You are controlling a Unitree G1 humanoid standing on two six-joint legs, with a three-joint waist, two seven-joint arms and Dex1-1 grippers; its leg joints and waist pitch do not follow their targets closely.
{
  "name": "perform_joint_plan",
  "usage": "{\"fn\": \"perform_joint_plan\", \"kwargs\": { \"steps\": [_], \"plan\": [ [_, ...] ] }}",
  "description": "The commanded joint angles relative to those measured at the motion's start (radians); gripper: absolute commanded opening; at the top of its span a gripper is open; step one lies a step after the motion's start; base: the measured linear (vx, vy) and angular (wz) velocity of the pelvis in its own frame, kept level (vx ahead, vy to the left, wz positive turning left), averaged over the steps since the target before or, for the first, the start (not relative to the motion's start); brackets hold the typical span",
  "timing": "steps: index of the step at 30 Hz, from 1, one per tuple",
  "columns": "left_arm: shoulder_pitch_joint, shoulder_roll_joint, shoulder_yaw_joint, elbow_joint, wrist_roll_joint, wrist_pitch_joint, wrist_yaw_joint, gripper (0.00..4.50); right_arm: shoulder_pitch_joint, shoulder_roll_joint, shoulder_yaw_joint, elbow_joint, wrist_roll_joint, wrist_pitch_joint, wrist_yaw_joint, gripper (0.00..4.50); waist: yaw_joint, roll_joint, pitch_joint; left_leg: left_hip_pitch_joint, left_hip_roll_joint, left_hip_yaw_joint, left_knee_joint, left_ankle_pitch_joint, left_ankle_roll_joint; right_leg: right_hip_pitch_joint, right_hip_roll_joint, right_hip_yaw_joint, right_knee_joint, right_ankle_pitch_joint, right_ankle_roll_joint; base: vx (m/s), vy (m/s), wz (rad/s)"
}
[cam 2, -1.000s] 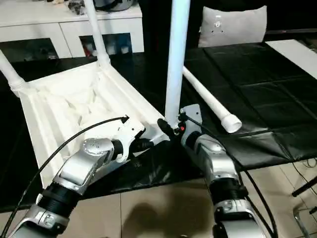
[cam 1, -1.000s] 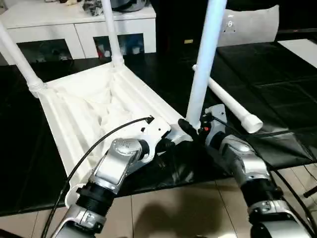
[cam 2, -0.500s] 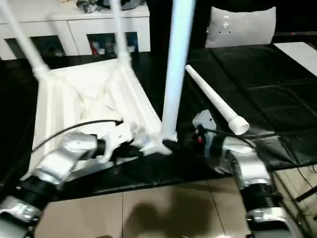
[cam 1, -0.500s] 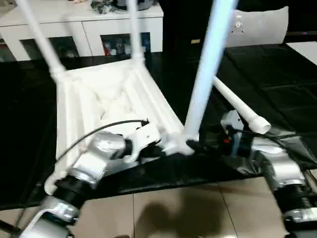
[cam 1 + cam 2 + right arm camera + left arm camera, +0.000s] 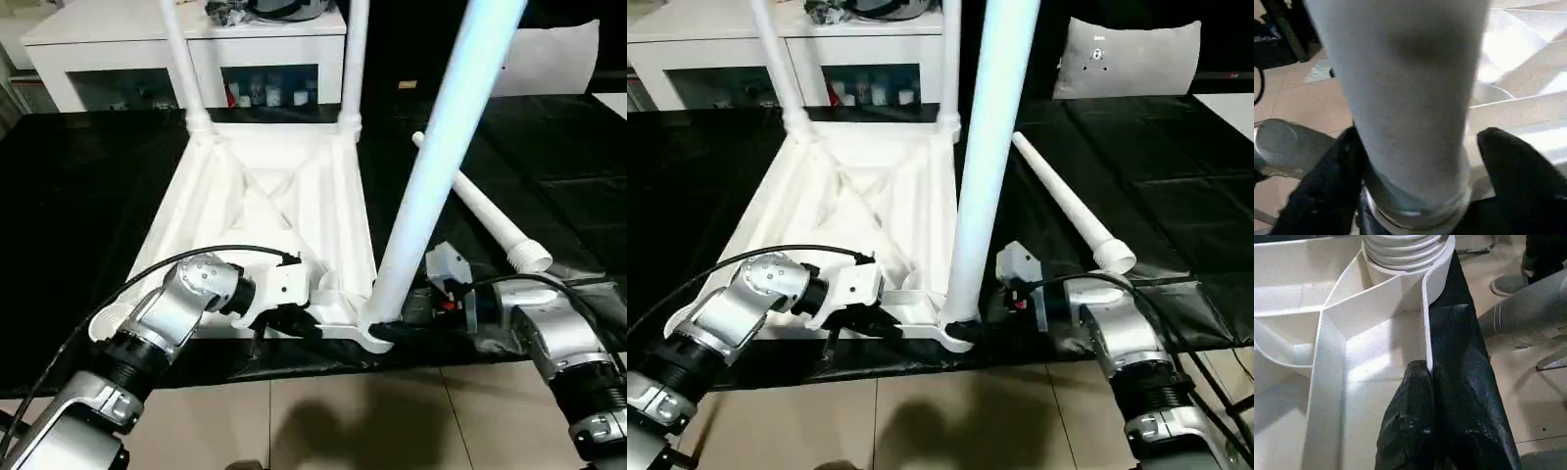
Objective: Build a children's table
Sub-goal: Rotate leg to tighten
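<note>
- Tabletop, white plastic, rectangular, lies upside down w/ ribbed underside up on the black sheet-covered work surface, near edge facing me.
- Two white tapered tube legs already stand in the far corner sockets: far-left leg, far-right leg.
- Third white tube leg stands close to upright in the near-right corner socket; long axis runs up out of the socket, leaning slightly to my right.
- Fourth white tube leg w/ flared end lies flat on the sheet, right of the tabletop, just beyond my right arm.
- Left gripper: black fingers pressed together, pinching the thin near rim wall of the tabletop, just beside the near-right socket. Looks like it's steadying the top.
- Right gripper: fingers spread, one each side of the third leg's base; left finger seems to touch it, right finger stands apart, so I read it as a loose straddle, not a clamp.
- Key relation: near-left corner socket looks empty, sits beside my left forearm; spare leg lies on the right side, nearer the right gripper.
- Judgement: right arm best placed to fetch the spare leg, then carry it across the top to the left socket.
</note>
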Motion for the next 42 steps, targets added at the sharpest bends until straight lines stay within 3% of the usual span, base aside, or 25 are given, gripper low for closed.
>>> {"fn": "perform_joint_plan", "kwargs": {
  "steps": [1,8,12,15,16,17,18,19,21,24,26,29,30,34,38,40,42],
  "plan": [
    [0.019,0.002,-0.076,0.027,0.030,-0.010,-0.056,0.00,-0.008,-0.001,0.012,-0.010,0.014,0.013,0.020,3.47,-0.004,-0.012,-0.058,-0.003,0.044,-0.009,-0.064,-0.133,0.099,0.057,-0.062,0.054,-0.072,-0.171,-0.218,0.000,0.000,0.00],
    [0.035,-0.002,-0.060,0.025,0.014,0.005,-0.055,0.00,0.005,0.006,0.010,-0.011,0.023,0.034,0.030,2.95,-0.003,-0.015,-0.059,-0.003,0.044,-0.008,-0.063,-0.124,0.103,0.058,-0.063,0.055,-0.069,-0.152,-0.227,0.000,0.000,0.00],
    [0.081,-0.026,-0.005,-0.031,-0.037,0.101,0.008,0.00,0.023,0.042,0.000,-0.026,0.032,0.081,-0.036,2.75,-0.006,-0.014,-0.059,-0.004,0.047,-0.008,-0.064,-0.120,0.099,0.059,-0.064,0.055,-0.066,-0.150,-0.231,0.000,0.000,0.00],
    [0.111,-0.060,0.041,-0.076,-0.071,0.183,0.080,0.00,0.015,0.090,-0.015,-0.006,0.010,0.120,-0.160,2.70,-0.010,-0.012,-0.052,-0.002,0.044,-0.008,-0.068,-0.152,0.089,0.055,-0.062,0.054,-0.076,-0.206,-0.219,0.000,0.000,0.00],
    [0.119,-0.073,0.053,-0.089,-0.078,0.206,0.105,0.00,0.008,0.111,-0.023,0.007,0.004,0.130,-0.208,2.70,-0.019,-0.012,-0.045,0.000,0.041,-0.009,-0.074,-0.206,0.067,0.055,-0.064,0.052,-0.089,-0.312,-0.193,0.000,0.000,0.00],
    [0.139,-0.106,0.083,-0.121,-0.095,0.262,0.167,0.00,-0.010,0.162,-0.043,0.039,-0.010,0.156,-0.326,2.70,-0.024,-0.013,-0.046,0.002,0.043,-0.011,-0.076,-0.222,0.053,0.055,-0.065,0.053,-0.087,-0.340,-0.186,0.000,0.000,0.00],
    [0.153,-0.136,0.105,-0.145,-0.102,0.308,0.223,0.00,-0.022,0.202,-0.059,0.059,-0.011,0.170,-0.401,2.70,-0.040,-0.011,-0.037,-0.002,0.041,-0.016,-0.081,-0.257,0.031,0.055,-0.066,0.049,-0.093,-0.418,-0.164,0.000,0.000,0.00],
    [0.159,-0.161,0.121,-0.158,-0.103,0.338,0.268,0.00,-0.033,0.232,-0.071,0.075,-0.010,0.176,-0.456,2.70,-0.055,-0.014,-0.038,0.002,0.036,-0.020,-0.083,-0.293,0.012,0.054,-0.066,0.044,-0.104,-0.495,-0.135,0.000,0.000,0.00],
    [0.163,-0.177,0.131,-0.170,-0.102,0.360,0.295,0.00,-0.038,0.248,-0.079,0.082,-0.008,0.183,-0.486,2.69,-0.076,-0.014,-0.040,-0.003,0.033,-0.025,-0.082,-0.301,0.012,0.057,-0.066,0.043,-0.110,-0.525,-0.109,0.000,0.000,0.00],
    [0.150,-0.312,0.194,-0.190,-0.066,0.442,0.528,0.00,-0.091,0.348,-0.130,0.169,-0.025,0.197,-0.716,2.69,-0.089,-0.016,-0.041,0.004,0.031,-0.020,-0.076,-0.291,0.027,0.046,-0.063,0.045,-0.115,-0.500,-0.118,0.000,0.000,0.00],
    [0.145,-0.333,0.193,-0.190,-0.054,0.449,0.560,0.00,-0.097,0.359,-0.136,0.185,-0.035,0.182,-0.747,2.69,-0.090,-0.015,-0.042,0.001,0.029,-0.018,-0.074,-0.272,0.035,0.045,-0.063,0.045,-0.116,-0.498,-0.121,0.000,0.000,0.00],
    [0.128,-0.371,0.162,-0.183,-0.014,0.451,0.615,0.00,-0.100,0.376,-0.161,0.193,-0.032,0.154,-0.764,3.39,-0.083,-0.013,-0.046,0.001,0.031,-0.014,-0.074,-0.249,0.061,0.044,-0.059,0.049,-0.114,-0.433,-0.131,0.000,0.000,0.00],
    [0.127,-0.369,0.156,-0.185,-0.011,0.454,0.617,0.00,-0.097,0.374,-0.165,0.186,-0.028,0.153,-0.762,3.39,-0.076,-0.002,-0.051,0.000,0.033,-0.015,-0.073,-0.221,0.067,0.047,-0.059,0.051,-0.105,-0.366,-0.145,0.000,0.000,0.00],
    [0.127,-0.343,0.149,-0.186,0.002,0.453,0.600,0.00,-0.068,0.337,-0.168,0.139,-0.021,0.127,-0.704,3.71,-0.065,-0.007,-0.058,-0.006,0.034,-0.010,-0.064,-0.136,0.103,0.055,-0.057,0.053,-0.084,-0.164,-0.208,0.000,0.000,0.00],
    [0.121,-0.280,0.127,-0.163,0.028,0.415,0.555,0.00,-0.032,0.265,-0.164,0.094,-0.010,0.085,-0.591,4.02,-0.055,-0.005,-0.060,-0.009,0.034,-0.010,-0.061,-0.110,0.126,0.058,-0.057,0.051,-0.080,-0.126,-0.220,0.000,0.000,0.00],
    [0.118,-0.259,0.119,-0.153,0.032,0.398,0.534,0.00,-0.022,0.242,-0.161,0.080,-0.009,0.075,-0.555,4.26,-0.050,-0.005,-0.058,-0.008,0.036,-0.009,-0.062,-0.126,0.129,0.056,-0.056,0.051,-0.081,-0.143,-0.219,0.000,0.000,0.00],
    [0.111,-0.183,0.082,-0.131,0.035,0.344,0.425,0.00,-0.008,0.168,-0.154,0.042,0.010,0.075,-0.431,4.39,-0.048,-0.006,-0.056,-0.007,0.035,-0.010,-0.065,-0.153,0.121,0.057,-0.057,0.050,-0.087,-0.187,-0.207,0.000,0.000,0.00]
  ]
}}
